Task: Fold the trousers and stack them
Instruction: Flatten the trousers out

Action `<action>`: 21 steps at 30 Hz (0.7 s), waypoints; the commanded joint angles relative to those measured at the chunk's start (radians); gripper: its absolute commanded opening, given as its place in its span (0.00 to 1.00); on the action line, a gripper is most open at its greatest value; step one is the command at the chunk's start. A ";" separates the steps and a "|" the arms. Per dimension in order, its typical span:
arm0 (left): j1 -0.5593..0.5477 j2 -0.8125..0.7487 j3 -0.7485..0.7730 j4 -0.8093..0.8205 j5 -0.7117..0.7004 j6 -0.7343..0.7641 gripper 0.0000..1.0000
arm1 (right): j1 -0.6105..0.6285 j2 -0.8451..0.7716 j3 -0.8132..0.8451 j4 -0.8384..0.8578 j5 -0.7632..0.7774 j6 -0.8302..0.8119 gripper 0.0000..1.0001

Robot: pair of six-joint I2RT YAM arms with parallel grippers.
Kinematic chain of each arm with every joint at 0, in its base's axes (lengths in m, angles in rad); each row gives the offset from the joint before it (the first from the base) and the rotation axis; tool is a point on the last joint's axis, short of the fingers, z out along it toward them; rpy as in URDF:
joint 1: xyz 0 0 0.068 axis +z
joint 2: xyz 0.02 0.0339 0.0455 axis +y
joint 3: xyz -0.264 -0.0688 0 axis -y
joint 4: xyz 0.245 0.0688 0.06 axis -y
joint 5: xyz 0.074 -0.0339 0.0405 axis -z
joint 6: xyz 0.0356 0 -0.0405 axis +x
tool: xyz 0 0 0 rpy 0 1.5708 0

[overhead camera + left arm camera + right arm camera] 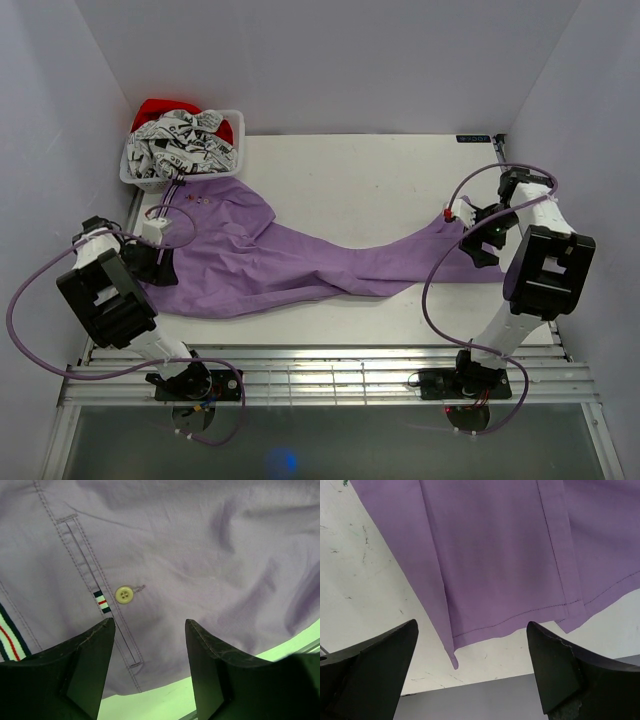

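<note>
Lilac trousers (300,265) lie spread on the surface (350,170) for folding; left end effector (150,625) at the waist, right end effector (472,626) at the hems, both gaping, empty.

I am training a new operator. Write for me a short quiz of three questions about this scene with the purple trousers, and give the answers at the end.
1. True or false: the right pincer is clamped shut on the hem of the trousers.
2. In the left wrist view, what lies on the cloth just ahead of the left pincer? A) a zip B) a pale button C) a belt buckle
3. Fill in: seen from the top camera, the laundry basket stands at the far ___ corner of the table.

Key: 1 false, its fingers stand wide apart; 2 B; 3 left.
</note>
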 commanded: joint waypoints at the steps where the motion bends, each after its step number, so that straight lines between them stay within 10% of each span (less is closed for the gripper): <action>1: -0.003 -0.049 -0.023 -0.001 0.033 0.013 0.69 | 0.003 0.016 -0.001 0.024 0.004 -0.032 0.95; 17: -0.003 -0.021 -0.046 0.013 0.021 0.018 0.70 | 0.004 0.019 -0.223 0.162 0.057 -0.064 0.89; 21: -0.003 -0.033 -0.048 0.013 0.016 0.018 0.69 | 0.004 0.008 -0.231 0.148 0.044 -0.063 0.65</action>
